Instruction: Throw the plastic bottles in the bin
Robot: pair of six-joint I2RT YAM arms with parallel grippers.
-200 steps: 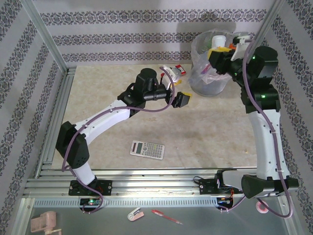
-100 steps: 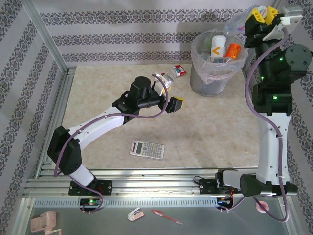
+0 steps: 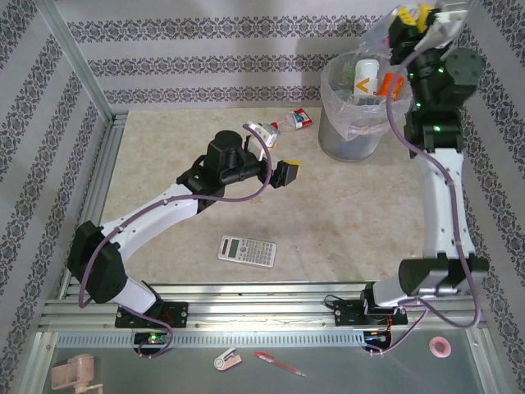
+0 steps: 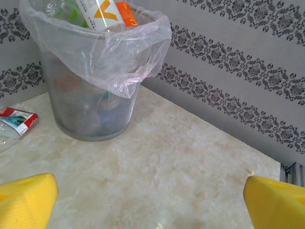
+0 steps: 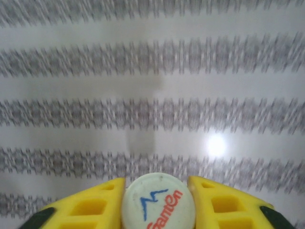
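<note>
**Q:** Top view: how does the task's thing lie from the grippers?

**A:** A clear held bottle [image 3: 382, 33] is carried in the right gripper [image 3: 410, 18], high beside the far right rim of the bin [image 3: 353, 135]. The bin lies below it and to its left. Whether the bottle hangs squarely over the opening cannot be told. The right arm is stretched nearly upright. 1 more bottle, a crushed red-labelled bottle [image 3: 300, 119], is left on the table [image 3: 353, 213]. The left gripper [image 3: 287, 172] is the nearer to it, its arm reached out low across the table.

**Q:** Left wrist view?

**A:** The jaws are spread wide, and nothing is held between them. The bin is seen ahead and to the left, with the red-labelled bottle beside its base.

**Q:** Right wrist view?

**A:** A white cap [image 5: 158, 205] is pinched between the yellow fingers [image 5: 90, 210]; no gap is seen. The cap faces the camera, so the bottle's long axis is judged to run straight out from the wrist towards the papered wall [image 5: 152, 71]. A tilt down towards the bin is judged necessary before release.
</note>
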